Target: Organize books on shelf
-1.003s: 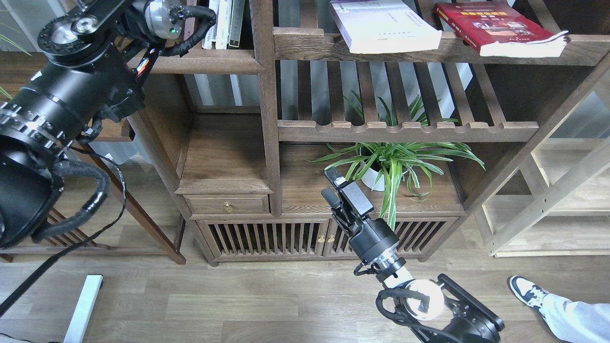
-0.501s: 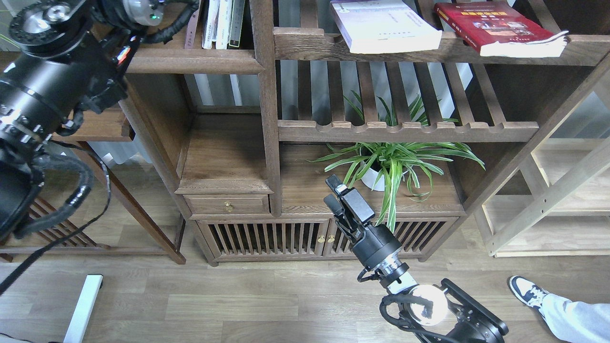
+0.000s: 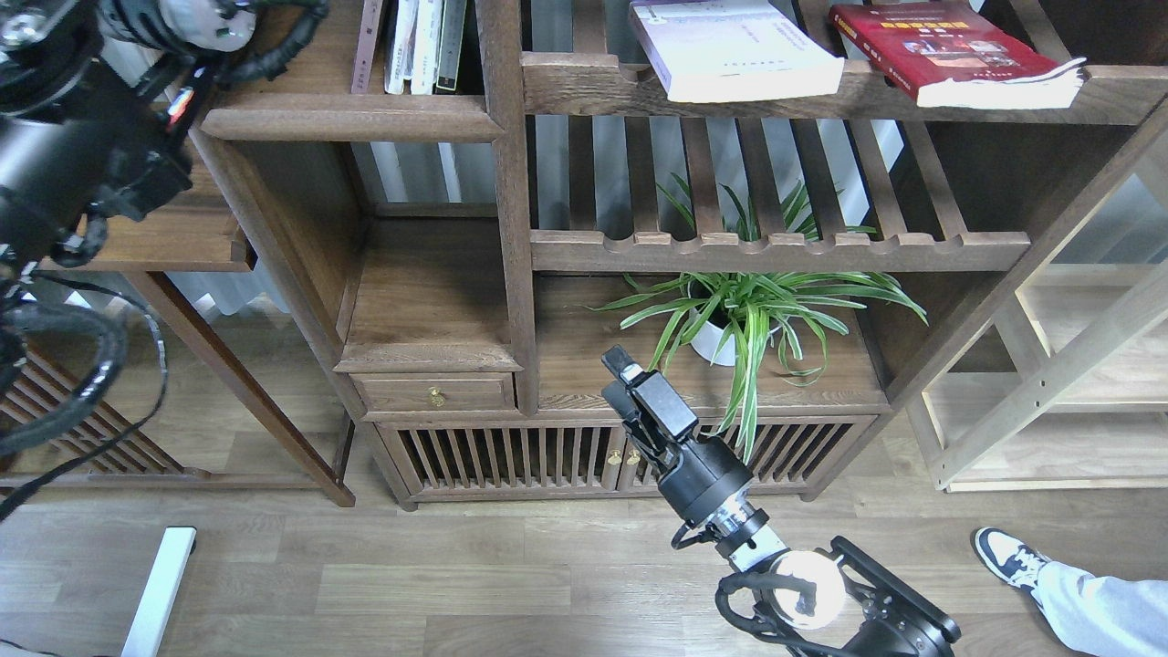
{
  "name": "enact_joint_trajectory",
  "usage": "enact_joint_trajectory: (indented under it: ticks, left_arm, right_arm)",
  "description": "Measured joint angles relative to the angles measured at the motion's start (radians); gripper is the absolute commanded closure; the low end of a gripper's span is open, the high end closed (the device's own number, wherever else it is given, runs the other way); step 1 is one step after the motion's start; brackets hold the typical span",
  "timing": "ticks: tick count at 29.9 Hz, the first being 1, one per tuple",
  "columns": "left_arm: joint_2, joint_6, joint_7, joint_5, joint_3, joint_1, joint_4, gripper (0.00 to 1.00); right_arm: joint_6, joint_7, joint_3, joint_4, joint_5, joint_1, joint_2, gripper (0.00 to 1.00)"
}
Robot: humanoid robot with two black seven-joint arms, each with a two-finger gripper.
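The shelf [image 3: 351, 119] is the solid dark-brown board with a rounded front edge at the upper left. A maroon book [image 3: 368, 46] stands on it beside thin pale and dark-spined books [image 3: 424, 46]. The thick white/pale-lilac book [image 3: 730, 50] and the thick red book [image 3: 949, 50] lie flat on the slatted rack at the upper right, hanging over its front rail. My left arm [image 3: 64, 155] fills the upper left corner; its gripper is out of view past the top edge. My right gripper [image 3: 616, 379] is low in the middle, in front of the cabinet top, open and empty.
A potted spider plant [image 3: 748, 315] stands on the cabinet top just right of my right gripper. A lower slatted rack [image 3: 776, 248] spans above it. A drawer and slatted doors [image 3: 511, 452] are below. A person's shoe [image 3: 1008, 557] is on the floor at the lower right.
My left arm has drawn back to the left and up, uncovering the shelf's left end and the maroon book. My right gripper has shifted slightly left and down.
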Motion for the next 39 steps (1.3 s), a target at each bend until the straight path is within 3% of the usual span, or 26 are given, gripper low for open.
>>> enact_joint_trajectory:
  ticks: [6, 11, 22, 30, 39]
  left_arm:
    - [0.08, -0.019, -0.008, -0.027, -0.012, 0.078, -0.187, 0.71]
    - [0.108, -0.061, -0.017, -0.032, -0.041, 0.116, -0.244, 0.71]
    - [0.171, -0.308, -0.024, -0.033, -0.189, 0.286, -0.368, 0.72]
    - [0.171, -0.553, -0.03, -0.111, -0.289, 0.408, -0.441, 0.72]
    - [0.173, -0.577, -0.024, -0.23, -0.324, 0.615, -0.623, 0.69]
  right_arm:
    - [0.0, 0.001, -0.02, 0.0, -0.005, -0.017, -0.002, 0.02]
    - [0.0, 0.002, -0.023, 0.0, -0.019, -0.02, -0.001, 0.02]
    - [0.0, 0.001, -0.053, 0.002, -0.051, -0.011, 0.017, 0.02]
    - [0.0, 0.001, -0.052, 0.013, -0.051, -0.013, 0.017, 0.02]
    - [0.0, 0.001, -0.03, 0.043, -0.052, -0.006, 0.017, 0.03]
